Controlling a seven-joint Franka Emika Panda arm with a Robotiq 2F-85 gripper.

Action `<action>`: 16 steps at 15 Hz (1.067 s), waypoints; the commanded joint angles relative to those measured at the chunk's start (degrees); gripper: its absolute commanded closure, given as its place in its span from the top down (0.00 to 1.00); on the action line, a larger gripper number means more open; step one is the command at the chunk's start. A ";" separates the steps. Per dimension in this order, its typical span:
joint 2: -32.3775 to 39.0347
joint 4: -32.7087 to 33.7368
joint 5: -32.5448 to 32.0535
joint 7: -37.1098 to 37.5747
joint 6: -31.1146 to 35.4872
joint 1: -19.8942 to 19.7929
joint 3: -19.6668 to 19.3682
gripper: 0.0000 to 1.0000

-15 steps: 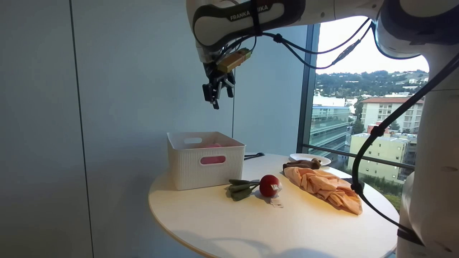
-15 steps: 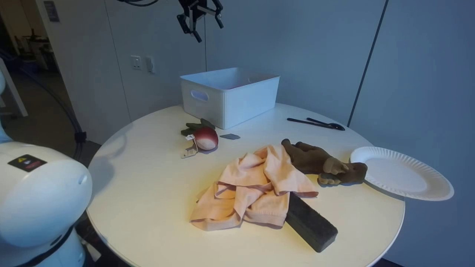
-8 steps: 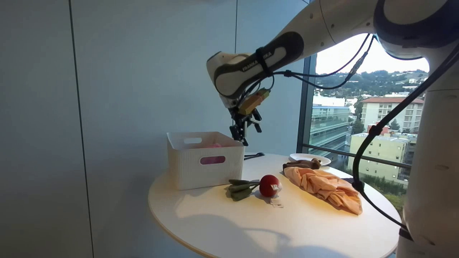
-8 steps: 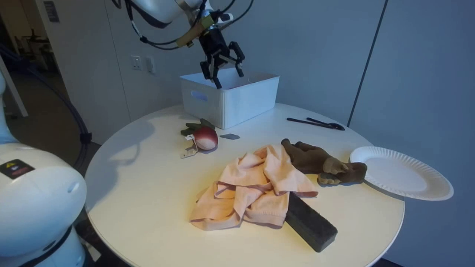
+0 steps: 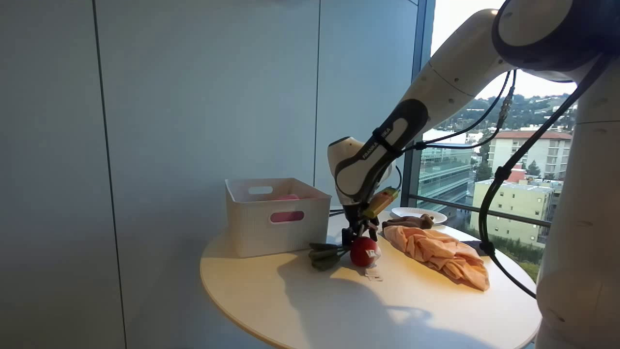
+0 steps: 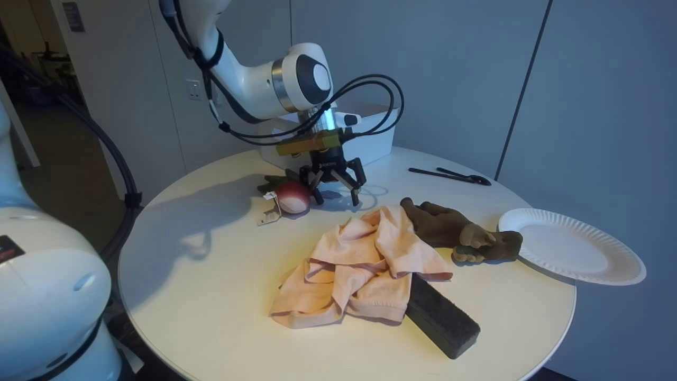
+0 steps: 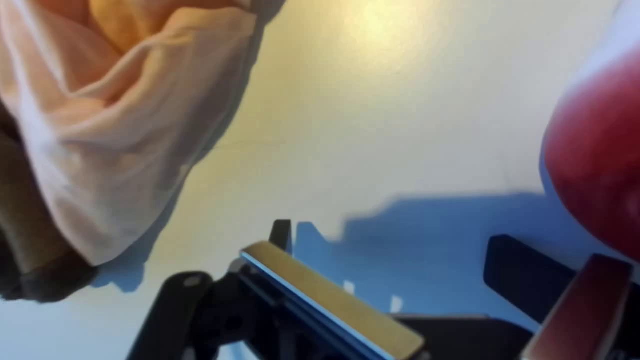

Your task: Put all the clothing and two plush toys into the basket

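My gripper (image 6: 337, 199), jaws spread apart, low over the table (image 6: 222, 301); plush radish (image 6: 292, 198) just beside it, orange cloth (image 6: 365, 264) near it.

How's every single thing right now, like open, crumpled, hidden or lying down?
Gripper, open
Basket, upright, open on top, a pink thing inside
Orange cloth, crumpled
Dark block, partly hidden by the orange cloth
Brown plush toy, lying down
Radish toy, lying on its side
Plate, sticking out past the table
Black utensils, lying flat
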 commanded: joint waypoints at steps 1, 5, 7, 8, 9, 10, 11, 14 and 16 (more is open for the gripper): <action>0.17 -1.37 0.91 -1.86 1.88 -0.35 -0.06 1.00; 0.02 -1.86 1.41 -3.48 2.68 -0.48 -0.15 1.00; -1.99 -2.98 1.77 -4.15 2.79 -0.36 -0.04 1.00; -4.44 -4.26 2.68 -4.91 1.82 -0.30 0.03 1.00; -7.46 -6.51 1.57 -5.29 2.78 -0.50 -0.13 1.00; -9.61 -7.81 1.86 -6.28 2.52 -0.64 -0.25 1.00; -12.39 -9.86 1.35 -6.91 3.59 -0.95 -0.50 1.00; -19.66 -14.50 3.81 -17.92 0.96 -0.75 -1.85 1.00; -22.97 -17.43 2.93 -24.75 0.86 -0.50 -3.08 1.00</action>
